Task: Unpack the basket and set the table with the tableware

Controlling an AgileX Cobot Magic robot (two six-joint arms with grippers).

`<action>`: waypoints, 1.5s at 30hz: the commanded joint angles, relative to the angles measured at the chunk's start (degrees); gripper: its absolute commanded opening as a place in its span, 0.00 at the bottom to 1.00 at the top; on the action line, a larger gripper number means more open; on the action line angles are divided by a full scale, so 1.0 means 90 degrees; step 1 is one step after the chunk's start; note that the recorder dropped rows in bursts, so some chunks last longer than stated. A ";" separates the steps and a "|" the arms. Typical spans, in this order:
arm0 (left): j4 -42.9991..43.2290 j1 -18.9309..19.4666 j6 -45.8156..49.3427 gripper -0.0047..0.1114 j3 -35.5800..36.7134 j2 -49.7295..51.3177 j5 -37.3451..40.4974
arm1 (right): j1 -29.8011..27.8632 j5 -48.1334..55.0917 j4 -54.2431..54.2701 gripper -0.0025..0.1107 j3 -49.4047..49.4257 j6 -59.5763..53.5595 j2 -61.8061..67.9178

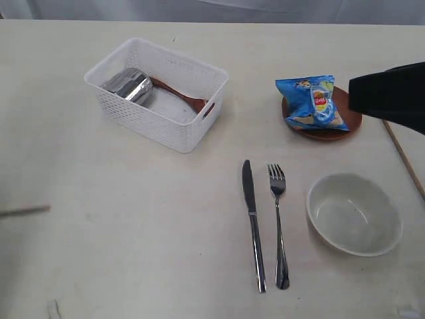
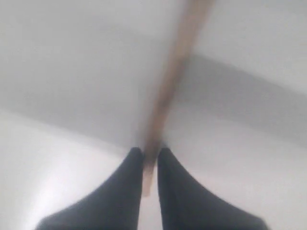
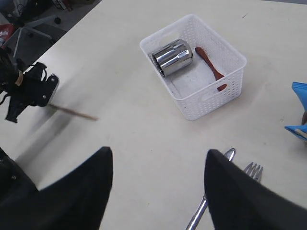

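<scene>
White lattice basket [image 1: 147, 123] — blue bag [image 1: 311, 101]

White lattice basket [image 1: 153, 119] sits on the cream tabletop [image 1: 133, 232], holding a steel cup [image 1: 129, 86] on its side and a wooden spoon [image 1: 175, 92]. Knife [image 1: 253, 219] and fork [image 1: 279, 226] lie parallel beside the upright pale bowl [image 1: 355, 214]. The brown plate [image 1: 354, 123] lies beyond. The left hand [image 2: 151, 153] pinches a chopstick [image 2: 168, 96].

The left gripper [image 2: 149, 155] had slim matte black fingers [image 2: 120, 196] tapering to rounded tips; the right gripper [image 3: 158, 158] had broad black wedge-shaped ones. Well right of the white perforated plastic basket [image 1: 156, 93], the right arm's housing [image 1: 392, 96] was smooth black
</scene>
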 commanded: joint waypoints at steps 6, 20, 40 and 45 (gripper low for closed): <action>-0.1061 -0.0067 -0.0403 0.09 0.0047 0.0531 -0.3040 | 0.0017 -0.0009 0.0115 0.50 -0.0034 -0.0072 -0.0033; -0.1061 -0.0928 -0.1100 0.04 -0.0096 -0.0220 -0.2232 | 0.0017 0.0019 0.0143 0.50 -0.0034 -0.0072 -0.0033; -0.6284 -0.0950 -0.1791 0.04 -0.1300 -0.2341 -0.0311 | 0.0017 0.0464 0.0116 0.50 -0.0034 0.0051 -0.0033; -0.7311 -0.1005 0.0039 0.04 -0.2695 -0.0753 0.2959 | 0.0017 0.0447 0.0141 0.50 -0.0034 0.0051 -0.0033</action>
